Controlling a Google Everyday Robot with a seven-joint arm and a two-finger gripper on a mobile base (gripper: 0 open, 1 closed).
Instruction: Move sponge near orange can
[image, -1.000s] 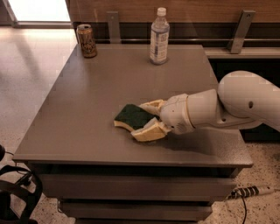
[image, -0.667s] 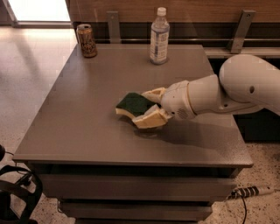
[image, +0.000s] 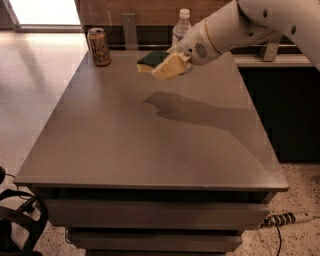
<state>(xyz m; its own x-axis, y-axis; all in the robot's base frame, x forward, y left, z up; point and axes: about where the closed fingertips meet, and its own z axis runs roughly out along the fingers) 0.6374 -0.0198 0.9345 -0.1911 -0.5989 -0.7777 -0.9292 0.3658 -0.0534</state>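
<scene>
The sponge (image: 149, 60), dark green on top with pale yellow foam below, is held in the air above the far part of the table. My gripper (image: 163, 62) is shut on the sponge, its cream fingers (image: 170, 66) clamped on the sponge's right end. The orange can (image: 99, 46) stands upright near the table's far left corner, to the left of the sponge and a short gap away. The white arm reaches in from the upper right.
A clear plastic bottle (image: 181, 27) with a white cap stands at the table's far edge, partly behind the arm. The grey table (image: 150, 150) shows the arm's shadow at its middle. Black cables (image: 15, 220) lie at the lower left, a power strip (image: 290, 218) at the lower right.
The gripper has lifted the sponge off the table's middle and carried it up and toward the far edge, closer to the orange can.
</scene>
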